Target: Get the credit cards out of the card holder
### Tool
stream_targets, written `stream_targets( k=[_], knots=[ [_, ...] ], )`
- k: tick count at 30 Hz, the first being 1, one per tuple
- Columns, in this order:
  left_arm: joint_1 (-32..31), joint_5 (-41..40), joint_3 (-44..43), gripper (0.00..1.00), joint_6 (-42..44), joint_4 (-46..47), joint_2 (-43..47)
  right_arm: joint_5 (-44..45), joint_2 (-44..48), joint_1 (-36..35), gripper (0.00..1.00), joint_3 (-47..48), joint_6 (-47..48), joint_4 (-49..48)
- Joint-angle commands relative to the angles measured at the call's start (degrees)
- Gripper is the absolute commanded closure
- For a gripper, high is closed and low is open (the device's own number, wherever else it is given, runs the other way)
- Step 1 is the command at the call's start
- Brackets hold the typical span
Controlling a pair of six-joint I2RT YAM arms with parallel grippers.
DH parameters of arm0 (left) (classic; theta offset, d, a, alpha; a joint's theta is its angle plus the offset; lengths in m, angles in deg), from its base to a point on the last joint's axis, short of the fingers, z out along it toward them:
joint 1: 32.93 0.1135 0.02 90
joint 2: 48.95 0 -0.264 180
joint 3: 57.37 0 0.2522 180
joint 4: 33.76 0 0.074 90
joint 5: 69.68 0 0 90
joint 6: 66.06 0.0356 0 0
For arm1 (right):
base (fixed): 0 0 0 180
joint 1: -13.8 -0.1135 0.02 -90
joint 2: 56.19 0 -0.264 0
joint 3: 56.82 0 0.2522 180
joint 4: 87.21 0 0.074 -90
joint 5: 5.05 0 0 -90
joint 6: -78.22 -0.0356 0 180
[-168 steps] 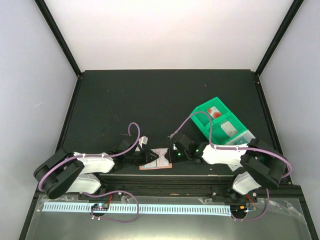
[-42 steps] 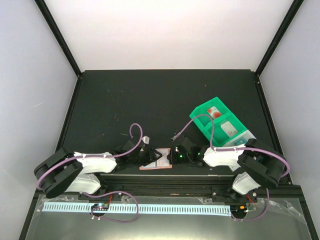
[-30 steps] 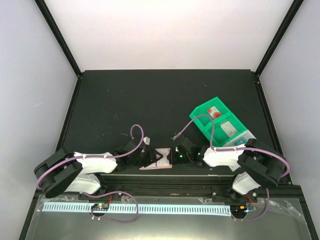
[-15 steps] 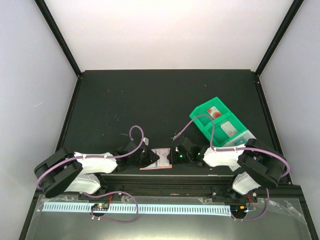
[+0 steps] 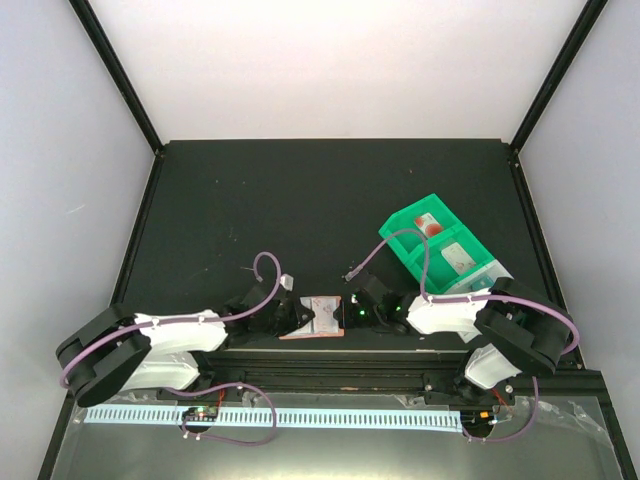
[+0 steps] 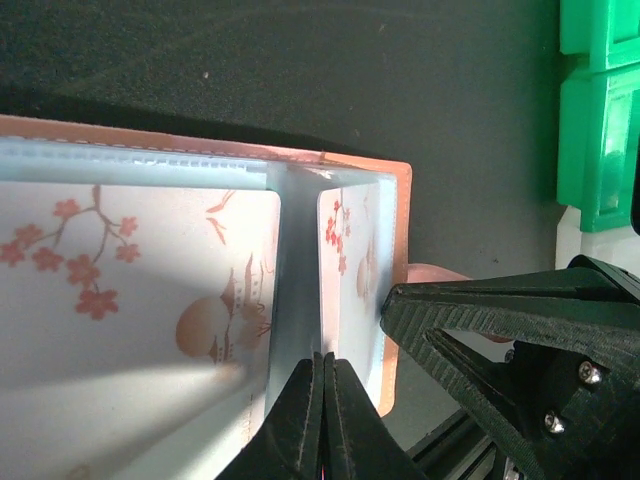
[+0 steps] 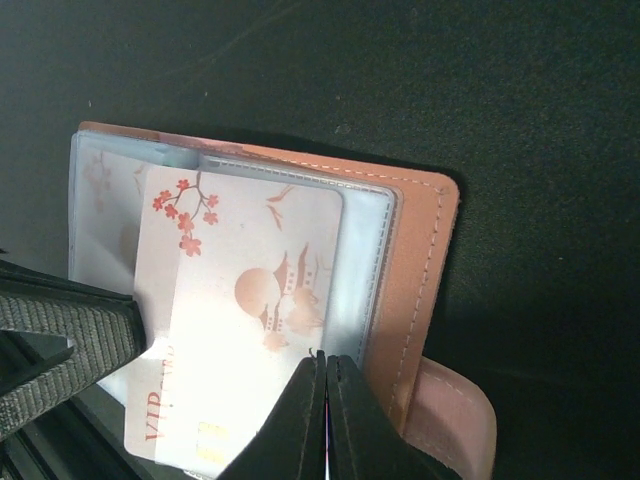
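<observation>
The card holder (image 5: 325, 314) is laid open, inner side up, on the black table (image 5: 300, 200), close to its near edge. It is flanked by both grippers, the left gripper (image 6: 322, 358) from the left and the right gripper (image 7: 325, 358) from the right. Both pairs of fingers are seen pressed together with no gap. The left tips are placed at the holder's central fold, between its pale blue pockets (image 7: 365, 260); whether anything is pinched there cannot be told. The right tips are met at the long edge of a pale card (image 7: 250, 300) printed with red blossoms and a pagoda. A grip on it cannot be confirmed.

The left arm (image 5: 175, 335) and the right arm (image 5: 450, 312) are folded low along the near edge. Each is stretched inward from its base, so that the wrists are brought almost head to head over the holder.

The holder's long axis is laid left to right, parallel to that edge. In the right wrist view its snap tab (image 7: 455, 415) is seen at the lower right. The card stands partly out of its pocket, its long axis roughly in line with the right fingers and slightly tilted, its "VIP" end nearest the wrist.

Farther back and to the right, a green bin (image 6: 598, 130) is set well apart from the holder.
</observation>
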Motion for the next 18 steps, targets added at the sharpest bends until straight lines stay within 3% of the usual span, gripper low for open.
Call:
stream_targets(
  k=[1, 18],
  knots=[
    [-0.39, -2.48, 0.5, 0.98, 0.76, -0.79, 2.5, 0.3, -1.09, -0.39, 0.98, -1.55, -0.33, 3.4],
    [-0.34, -2.89, 3.22, 0.99, 0.75, -1.11, 5.03, -0.42, 1.13, -0.4, 0.96, -1.68, 0.95, 2.33]
  ],
)
